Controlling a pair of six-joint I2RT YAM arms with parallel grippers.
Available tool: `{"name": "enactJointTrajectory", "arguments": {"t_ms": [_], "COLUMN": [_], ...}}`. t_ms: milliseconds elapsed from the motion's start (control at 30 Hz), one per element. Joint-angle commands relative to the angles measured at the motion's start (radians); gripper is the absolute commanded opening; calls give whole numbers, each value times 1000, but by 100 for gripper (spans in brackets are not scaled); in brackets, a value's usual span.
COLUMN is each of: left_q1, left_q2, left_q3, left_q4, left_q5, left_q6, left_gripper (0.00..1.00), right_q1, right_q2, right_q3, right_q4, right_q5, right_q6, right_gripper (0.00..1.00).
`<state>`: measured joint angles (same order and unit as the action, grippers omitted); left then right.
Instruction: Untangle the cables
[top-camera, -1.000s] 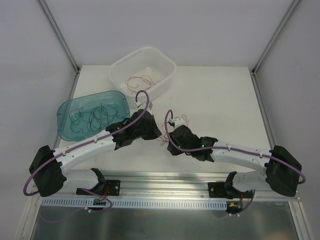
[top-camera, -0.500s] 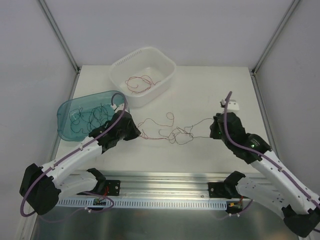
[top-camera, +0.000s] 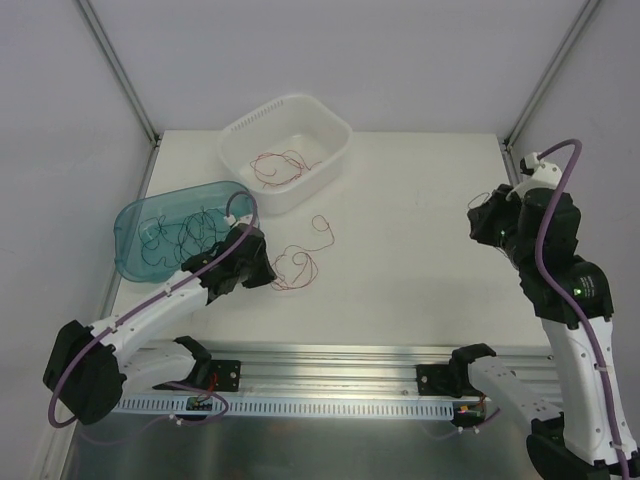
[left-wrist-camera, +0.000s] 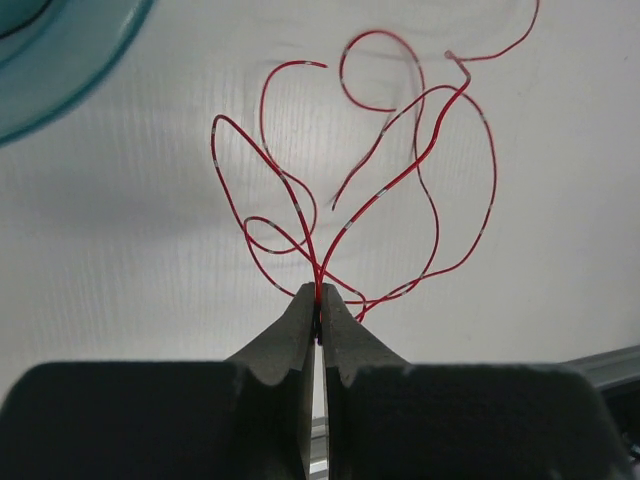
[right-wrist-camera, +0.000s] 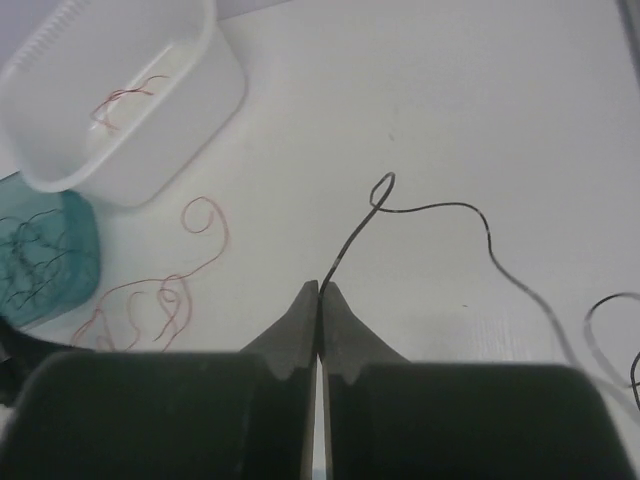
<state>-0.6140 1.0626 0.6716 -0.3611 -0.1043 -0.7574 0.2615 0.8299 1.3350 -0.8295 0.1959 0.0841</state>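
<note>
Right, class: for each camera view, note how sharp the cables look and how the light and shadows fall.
Left wrist view: red cable crisp, soft shadow beneath, left tool dark. Right wrist view: black cable sharp near the right tool, fainter rightward. Top external view: even light, faint shadows on the table, both cables hair-thin.

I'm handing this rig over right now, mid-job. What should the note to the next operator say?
Left hand: shut on a red cable, whose loops lie on the table beside the teal bin.
Right hand: shut on a black cable, over the table's right side.
Bins: the white basket holds red cables; the teal bin holds black cables.
Done: the two held strands are apart, with no tangle between them.
Left: probably drop red in the white basket and black in the teal bin.
</note>
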Motion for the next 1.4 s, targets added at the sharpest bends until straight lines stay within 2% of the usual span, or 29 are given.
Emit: {"name": "enactJointTrajectory", "arguments": {"t_ms": [0, 133, 233, 267, 333, 367, 467, 500, 600, 800, 1000, 1133, 1367], "left_q1": [-18, -102, -168, -179, -205, -210, -228, -233, -254, -319, -374, -383, -383], "left_q2": [45, 69, 89, 89, 86, 79, 44, 33, -3, -36, -33, -10, 40], "left_q3": [17, 63, 98, 103, 109, 111, 128, 134, 163, 227, 227, 256, 332], "left_q4": [-15, 4, 20, 25, 31, 37, 51, 54, 68, 112, 296, 382, 410], "left_q5": [68, 68, 83, 89, 101, 101, 138, 144, 169, 181, 172, 166, 133], "left_q6": [21, 36, 50, 55, 62, 70, 96, 107, 154, 302, 454, 549, 635], "left_gripper": [0, 3, 19, 29, 39, 52, 71, 84, 99, 99, 99, 99, 97], "right_q1": [-5, -4, -4, -2, 2, 8, 28, 34, 61, 104, 154, 197, 286], "right_q2": [52, 67, 67, 67, 64, 64, 71, 72, 84, 100, 92, 106, 109], "right_q3": [81, 38, -3, -13, -33, -36, -34, -31, -20, 1, 15, 29, 26], "right_q4": [-7, 56, 82, 98, 112, 121, 130, 132, 135, 132, 135, 116, 128], "right_q5": [-231, -396, -455, -472, -519, -533, -573, -578, -592, -633, -694, -750, -765], "right_q6": [-37, -24, -20, -20, -20, -20, -26, -27, -33, -37, -41, -67, -80], "right_gripper": [1, 1, 1, 1, 1, 1, 0, 1, 1, 1, 1, 1, 1]}}
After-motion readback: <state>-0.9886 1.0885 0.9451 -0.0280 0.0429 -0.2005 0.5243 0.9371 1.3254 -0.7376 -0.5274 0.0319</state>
